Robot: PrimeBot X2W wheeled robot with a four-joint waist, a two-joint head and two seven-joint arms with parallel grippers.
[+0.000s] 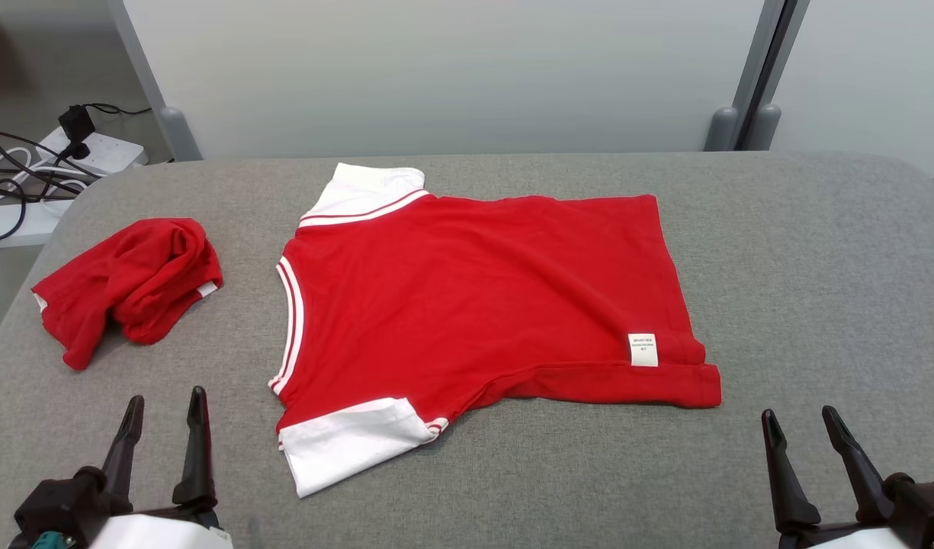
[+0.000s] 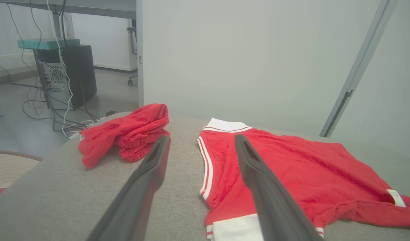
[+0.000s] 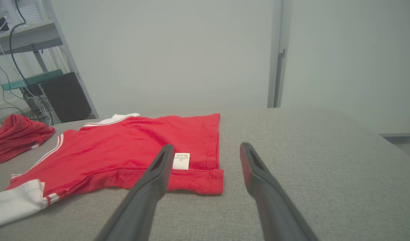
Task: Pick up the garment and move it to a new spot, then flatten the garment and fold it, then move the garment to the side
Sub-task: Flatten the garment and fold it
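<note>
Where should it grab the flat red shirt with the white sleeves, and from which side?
Probably pinch the red shirt along its near edge, from the robot's side: left gripper on the near white sleeve, right gripper on the hem corner. Both lie flat, closest to the open grippers.

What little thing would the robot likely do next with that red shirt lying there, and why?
Probably both arms reach forward to the near edge of the shirt: the left gripper toward the white sleeve, the right gripper toward the hem corner. The shirt lies spread flat and unfolded on the table, and both grippers hover open, holding nothing.
</note>
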